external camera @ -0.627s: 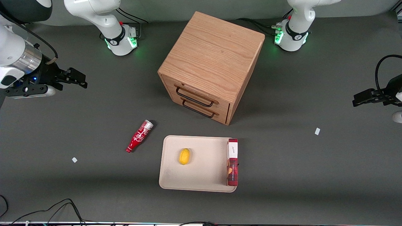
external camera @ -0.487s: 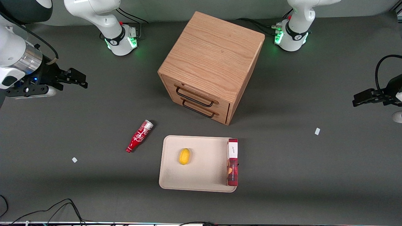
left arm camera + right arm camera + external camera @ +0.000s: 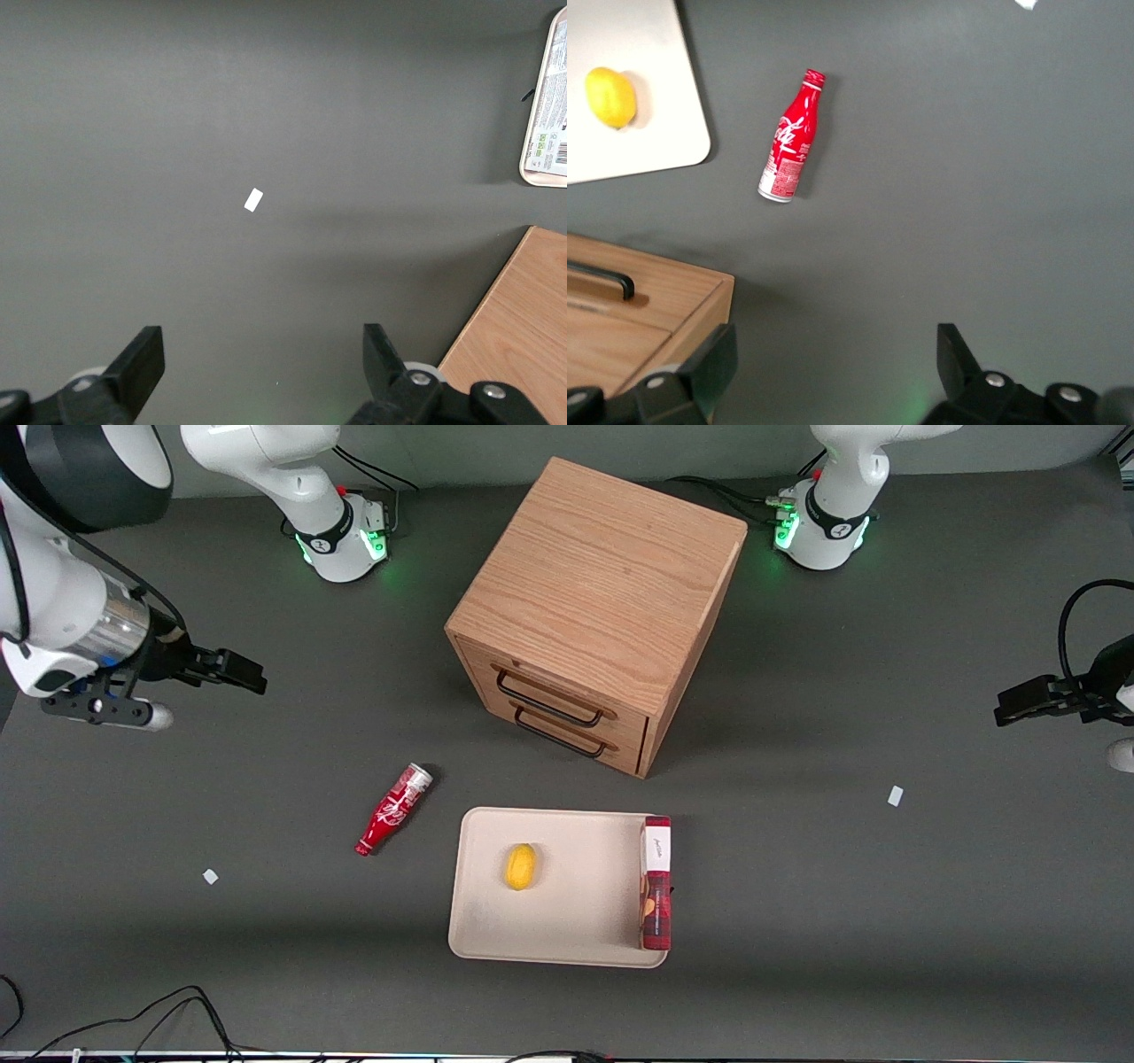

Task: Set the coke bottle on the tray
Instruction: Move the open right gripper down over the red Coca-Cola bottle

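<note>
Front view gives me the whole table. My gripper (image 3: 232, 670) hangs in the air toward the working arm's end of the table, holding nothing. From the right wrist view its two fingers (image 3: 709, 367) stand spread wide apart with bare table between them.

I see the coke bottle (image 3: 394, 810) lying on its side on the dark table (image 3: 842, 921), well apart from the gripper, nearer to the front camera than the gripper is and more toward the middle of the table. Its narrow red neck points toward the front camera and its silver-white base points toward the wooden drawer box (image 3: 595, 615). It lies just beside the tray (image 3: 567, 930), not touching it and not on it. In the right wrist view the coke bottle (image 3: 791, 148) shows clear of both fingers, with the tray's (image 3: 629, 146) rounded corner close to it.

Counting: one coke bottle, one tray, one drawer box with two dark handles (image 3: 549, 700) on its front. On the tray I count one lemon (image 3: 521, 866) and one long red box (image 3: 656, 883) with a white end, which lies along the tray edge toward the parked arm's end. Two small white scraps lie on the table, one (image 3: 210, 877) near the bottle and one (image 3: 895, 795) toward the parked arm's end.
</note>
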